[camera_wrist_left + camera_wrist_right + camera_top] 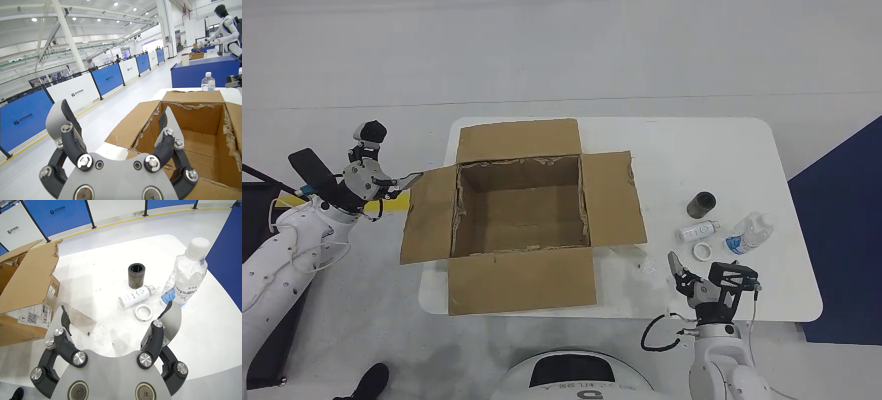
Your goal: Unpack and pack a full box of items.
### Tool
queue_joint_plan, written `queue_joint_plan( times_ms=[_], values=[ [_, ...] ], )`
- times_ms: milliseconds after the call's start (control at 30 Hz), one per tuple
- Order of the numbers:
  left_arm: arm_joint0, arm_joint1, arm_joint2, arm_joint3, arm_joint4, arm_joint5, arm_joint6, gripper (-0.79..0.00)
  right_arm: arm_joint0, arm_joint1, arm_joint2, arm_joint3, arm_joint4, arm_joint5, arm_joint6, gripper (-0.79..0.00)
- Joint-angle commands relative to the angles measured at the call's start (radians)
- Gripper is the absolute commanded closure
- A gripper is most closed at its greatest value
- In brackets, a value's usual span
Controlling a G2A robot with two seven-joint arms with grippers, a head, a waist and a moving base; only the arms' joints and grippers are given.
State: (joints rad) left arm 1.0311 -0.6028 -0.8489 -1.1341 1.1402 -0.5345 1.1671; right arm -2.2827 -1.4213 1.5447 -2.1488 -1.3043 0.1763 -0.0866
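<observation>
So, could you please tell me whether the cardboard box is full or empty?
Empty: the cardboard box shows a bare floor, all four flaps spread; the bottle stands outside it.

Left wrist view: box [191, 121] cut by right + bottom edges; near wall partly behind left gripper [115, 106]. Bottle [208, 82] base hidden behind box's far rim. Right wrist view: box cut by left edge, inside unseen; bottle's bottom corner behind right gripper [117, 306] finger. Top view: clear scrap [647, 265] on desk [742, 150], too small to ID.
</observation>
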Motion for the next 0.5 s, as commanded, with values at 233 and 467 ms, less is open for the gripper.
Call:
queue_joint_plan(
  times_ms=[233, 467],
  values=[
    [0.000, 0.000, 0.000, 0.000, 0.000, 0.000, 0.000, -0.785, 0.000, 0.000, 0.000, 0.000, 0.000, 0.000, 0.000, -0.785],
    [0.000, 0.000, 0.000, 0.000, 0.000, 0.000, 0.000, -0.785, 0.130, -0.002, 0.029, 0.087, 0.017, 0.110, 0.179, -0.785]
  ],
)
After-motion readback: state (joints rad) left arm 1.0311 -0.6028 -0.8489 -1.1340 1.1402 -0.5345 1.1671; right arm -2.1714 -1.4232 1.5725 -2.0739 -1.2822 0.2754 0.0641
